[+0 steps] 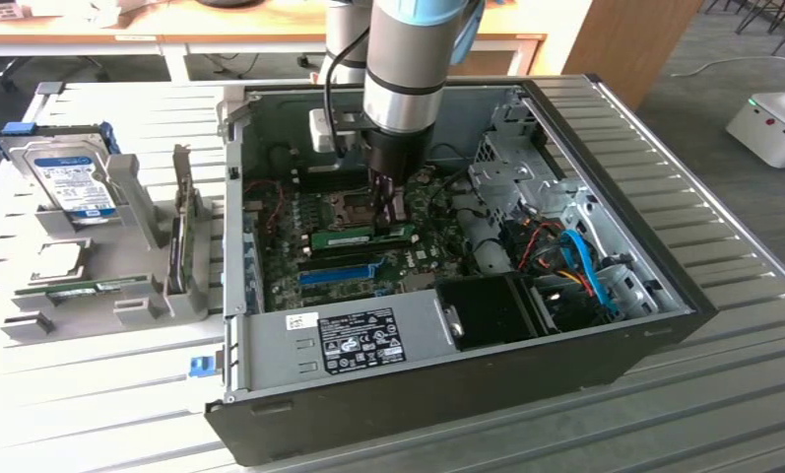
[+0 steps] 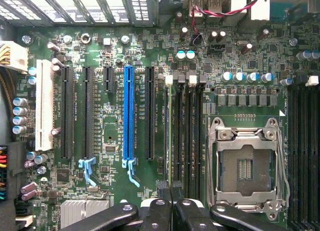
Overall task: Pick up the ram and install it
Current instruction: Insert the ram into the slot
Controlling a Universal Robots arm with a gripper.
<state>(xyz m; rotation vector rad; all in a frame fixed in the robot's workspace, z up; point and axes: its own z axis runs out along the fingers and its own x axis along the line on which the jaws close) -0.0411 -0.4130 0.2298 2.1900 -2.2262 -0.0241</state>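
We see the thin green circuit-board ram stick (image 1: 363, 237) standing on edge on the chip-studded green motherboard (image 2: 110, 191) inside the open black metal computer case (image 1: 655, 325). Its long axis runs across the exterior view, left to right. The black metal gripper (image 1: 389, 217), fingers pressed together on the stick, grips it right of its middle.

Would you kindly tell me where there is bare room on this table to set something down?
Free: the slatted table strip at the exterior view's right of the computer case, and the patch in front of the grey holder, lower left. Crowded: inside the case, under the arm, among cables.
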